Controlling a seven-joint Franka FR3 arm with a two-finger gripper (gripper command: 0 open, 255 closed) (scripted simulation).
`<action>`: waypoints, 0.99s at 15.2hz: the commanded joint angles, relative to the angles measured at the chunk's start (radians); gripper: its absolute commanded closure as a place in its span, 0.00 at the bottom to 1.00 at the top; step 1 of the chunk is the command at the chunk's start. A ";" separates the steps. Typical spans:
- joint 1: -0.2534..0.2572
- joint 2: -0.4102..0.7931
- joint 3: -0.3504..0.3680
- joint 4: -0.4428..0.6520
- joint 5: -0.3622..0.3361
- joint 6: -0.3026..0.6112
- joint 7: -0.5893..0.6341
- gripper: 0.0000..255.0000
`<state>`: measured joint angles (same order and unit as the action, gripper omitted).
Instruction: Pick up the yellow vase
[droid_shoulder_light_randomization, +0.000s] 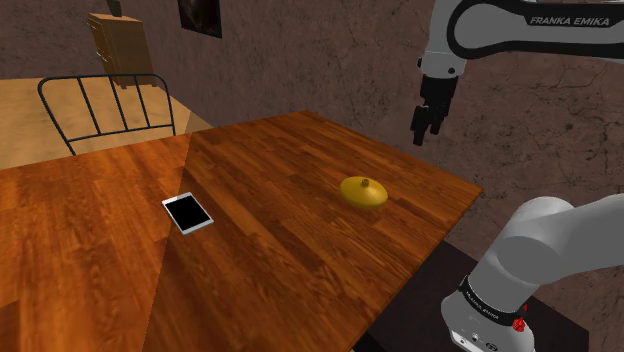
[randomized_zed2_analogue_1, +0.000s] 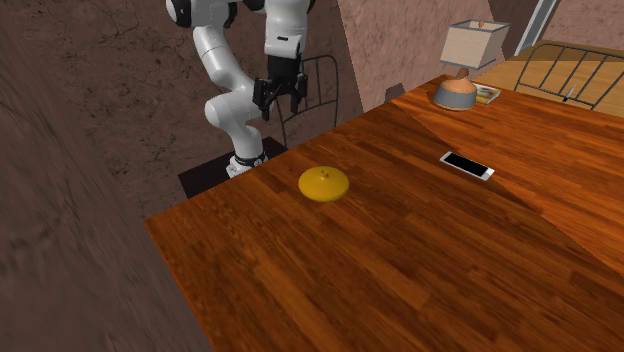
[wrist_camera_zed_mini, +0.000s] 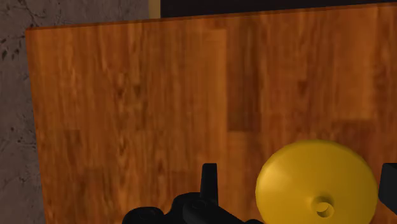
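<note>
Timber, reddish and glossy, makes up the surface (droid_shoulder_light_randomization: 280, 255), and the yellow vase (droid_shoulder_light_randomization: 363, 191) sits on it towards the side where the robot's stand is, not far from that edge. It is a squat, flattened thing with a small round neck pointing up, and nothing else touches it.

The white arm bends over from the stand, and the black tool (droid_shoulder_light_randomization: 424, 135) hangs in the air well above the vase, clear of it and of the wood. In the wrist view the two fingers (wrist_camera_zed_mini: 208, 175) stand wide apart, with the vase showing between them far below and untouched. The tool holds nothing.

Further along the surface, well apart from the vase, lies a thin white-edged tablet (droid_shoulder_light_randomization: 188, 213) with a black screen, flat on the wood. In the second exterior view a table lamp (randomized_zed2_analogue_1: 462, 65) with a pale shade stands at the far corner. A dark metal-framed chair (droid_shoulder_light_randomization: 105, 105) stands beside the surface's far side in the shoulder view.
</note>
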<state>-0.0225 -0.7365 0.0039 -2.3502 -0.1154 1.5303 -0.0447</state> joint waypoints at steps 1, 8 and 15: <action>0.000 0.000 0.000 0.000 0.000 0.000 0.000 0.00; 0.037 0.114 -0.008 -0.104 0.094 0.259 0.023 0.00; 0.076 0.256 -0.010 -0.151 0.178 0.482 0.018 0.00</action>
<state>0.0501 -0.4973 -0.0064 -2.4946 0.0556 1.9856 -0.0258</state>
